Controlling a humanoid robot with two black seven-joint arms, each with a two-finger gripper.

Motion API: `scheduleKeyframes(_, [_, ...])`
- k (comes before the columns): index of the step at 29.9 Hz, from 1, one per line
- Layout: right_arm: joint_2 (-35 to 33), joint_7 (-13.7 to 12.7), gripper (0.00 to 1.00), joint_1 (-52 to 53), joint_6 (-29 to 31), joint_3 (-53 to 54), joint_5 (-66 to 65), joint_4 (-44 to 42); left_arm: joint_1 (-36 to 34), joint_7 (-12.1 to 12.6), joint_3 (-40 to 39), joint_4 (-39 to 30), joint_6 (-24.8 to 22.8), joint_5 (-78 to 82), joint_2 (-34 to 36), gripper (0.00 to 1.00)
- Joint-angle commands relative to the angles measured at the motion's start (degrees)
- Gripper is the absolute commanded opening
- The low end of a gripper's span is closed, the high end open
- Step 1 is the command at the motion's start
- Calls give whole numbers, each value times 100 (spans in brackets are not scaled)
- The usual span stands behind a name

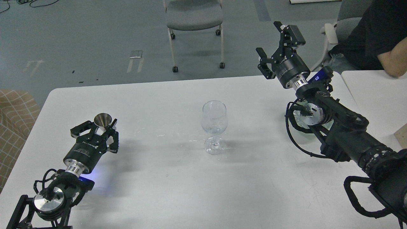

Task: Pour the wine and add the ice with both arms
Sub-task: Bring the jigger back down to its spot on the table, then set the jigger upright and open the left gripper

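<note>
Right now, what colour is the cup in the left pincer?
Shiny silver metal cup; head view.

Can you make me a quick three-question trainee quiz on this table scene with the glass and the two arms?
1. True or false: the wine glass stands upright on the table.
2. Which gripper holds the metal cup? A) left gripper B) right gripper C) neither
3. Fill in: the glass stands ____ the two arms.

Key
1. True.
2. A. The right gripper is open, raised and holds nothing.
3. Between, touched by neither.
</note>
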Motion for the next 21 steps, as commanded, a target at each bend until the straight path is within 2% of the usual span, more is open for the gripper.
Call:
scheduleKeyframes(1, [-6, 0, 100, 8, -1, 0, 0, 3, 33, -10, 0, 117, -72, -1, 5, 35])
scheduleKeyframes(10, [-6, 0, 100, -1, -1, 0, 0, 12, 33, -45, 0, 328, -160, -1, 5, 41])
scheduleKeyframes(15, [3, 0, 100, -1, -1, 0, 0, 12, 24, -116, 0, 390, -160, -1, 40, 53])
scheduleKeyframes(21, [3, 0, 100, 8, -1, 0, 0, 12, 7, -116, 9, 390, -116, 8, 49, 74])
